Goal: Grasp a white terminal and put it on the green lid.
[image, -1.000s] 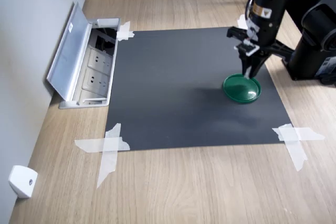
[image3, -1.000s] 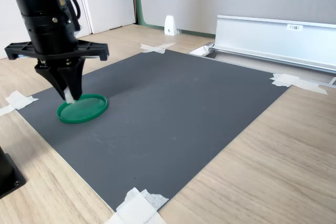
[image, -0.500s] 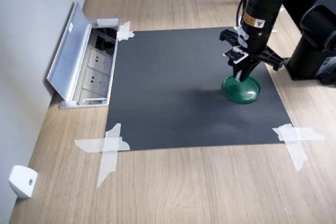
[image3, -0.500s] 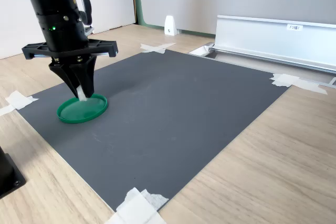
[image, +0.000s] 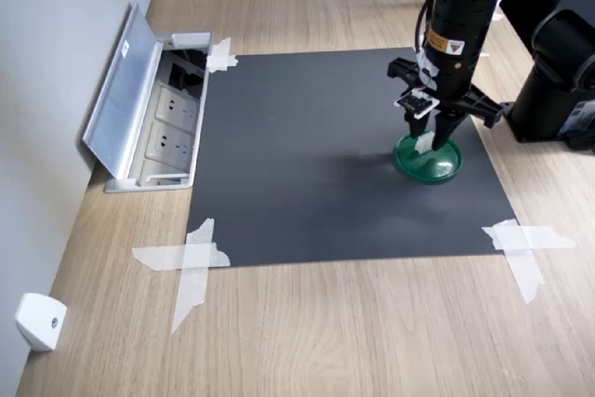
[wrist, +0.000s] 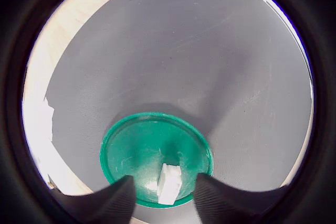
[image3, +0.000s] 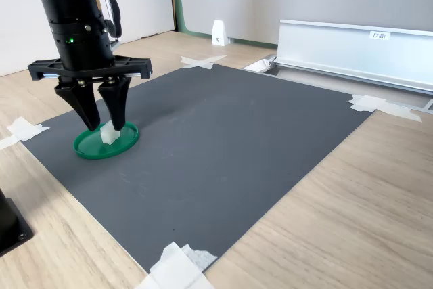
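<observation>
In the first exterior view the open socket box (image: 153, 109) sits at the far left of the desk (image: 307, 332), the dark mat (image: 307, 165) fills the middle, and the action is at the mat's right side. There the end effector (image: 430, 130) hangs straight above the lid (image: 437, 166). A few seconds ago its fingers were close together with the terminal pinched between them just over the lid; now they stand spread, and the terminal (image: 425, 144) rests on the lid's green floor, no longer gripped.

The wrist view confirms it: the terminal (wrist: 169, 183) lies inside the lid (wrist: 136, 145), near the rim, with clear green showing between it and each dark finger (wrist: 113, 201). In the second exterior view the same holds at the left side, the terminal (image3: 108, 134) sitting on the lid (image3: 125, 141) below the parted end effector (image3: 100, 121).

Judged from this, the release has been made and the placement looks done; what seems left is to lift clear without brushing the small, light piece.
</observation>
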Controlling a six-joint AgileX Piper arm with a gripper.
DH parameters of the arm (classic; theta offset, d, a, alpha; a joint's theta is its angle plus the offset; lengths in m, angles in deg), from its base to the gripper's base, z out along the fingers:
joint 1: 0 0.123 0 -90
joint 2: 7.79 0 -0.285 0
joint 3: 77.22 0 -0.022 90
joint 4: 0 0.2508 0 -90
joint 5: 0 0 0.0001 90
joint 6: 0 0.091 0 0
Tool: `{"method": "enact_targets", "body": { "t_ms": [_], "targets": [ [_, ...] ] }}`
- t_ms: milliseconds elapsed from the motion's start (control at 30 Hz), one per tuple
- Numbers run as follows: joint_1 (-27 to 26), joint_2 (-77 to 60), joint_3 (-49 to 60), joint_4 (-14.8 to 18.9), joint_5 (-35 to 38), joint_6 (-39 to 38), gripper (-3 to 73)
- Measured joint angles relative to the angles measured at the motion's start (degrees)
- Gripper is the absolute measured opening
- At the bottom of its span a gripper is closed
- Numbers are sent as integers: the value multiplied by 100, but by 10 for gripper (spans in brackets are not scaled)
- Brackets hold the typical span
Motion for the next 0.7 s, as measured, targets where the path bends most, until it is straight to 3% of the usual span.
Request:
{"method": "enact_targets", "body": {
  "t_ms": [100,167,300,400,633,700],
  "targets": [
    [0,-13,0,0,-23,280,622],
    [0,-79,0,5,-23,428,653],
    [0,-539,0,39,-5,535,639],
    [-51,-967,0,122,7,590,531],
    [-978,-2008,0,219,47,658,88],
    [-1241,-2347,0,200,32,693,27]
  ]
}}
